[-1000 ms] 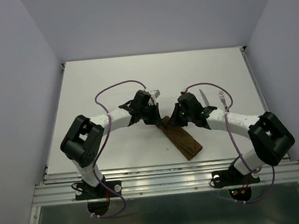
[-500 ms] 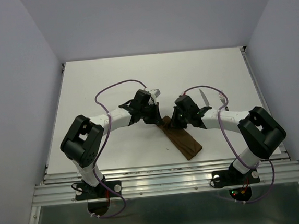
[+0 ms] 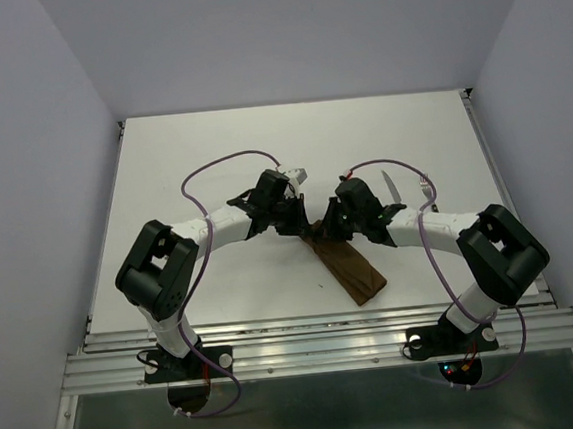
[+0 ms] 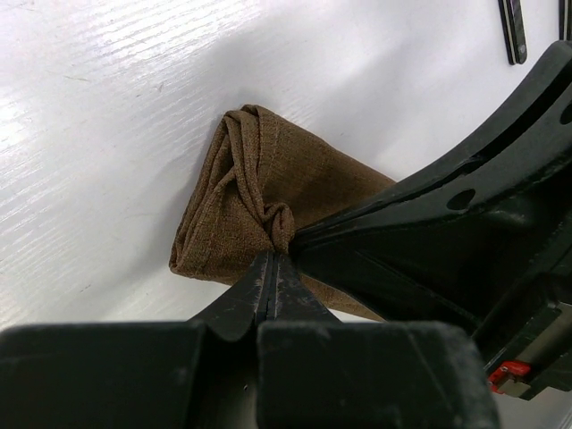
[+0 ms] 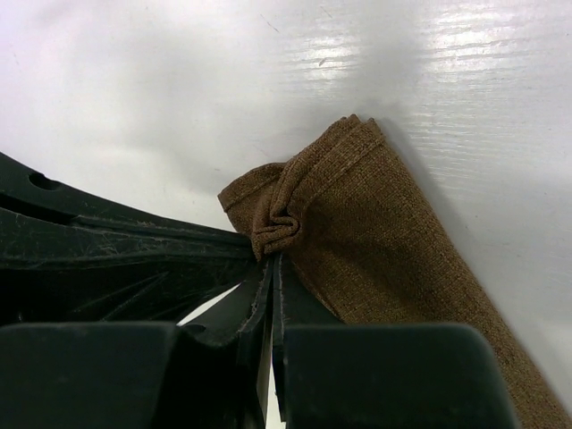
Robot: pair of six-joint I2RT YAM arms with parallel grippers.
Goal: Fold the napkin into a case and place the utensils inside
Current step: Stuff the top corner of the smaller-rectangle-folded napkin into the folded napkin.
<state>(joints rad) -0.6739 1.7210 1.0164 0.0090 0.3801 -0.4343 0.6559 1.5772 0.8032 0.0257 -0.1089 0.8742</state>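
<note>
- Left claw (image 4: 273, 261) is clamped tight, its fingertips pressed together on a bunched pinch of brown cloth at one end of the case (image 4: 268, 179).
- Right claw (image 5: 273, 264) sits opposite, jaws squeezed almost flat, nipping a puckered fold at that same end.
- From above, the two claws meet nearly tip to tip over the case's far end, both gripping cloth.
- The rest of the case lies flat on the white surface (image 3: 211, 151), a narrow strip running diagonally toward the near right.
- Knife (image 3: 390, 187) and fork (image 3: 426, 190) lie side by side on the surface beyond the right arm, apart from the case and outside it.
</note>
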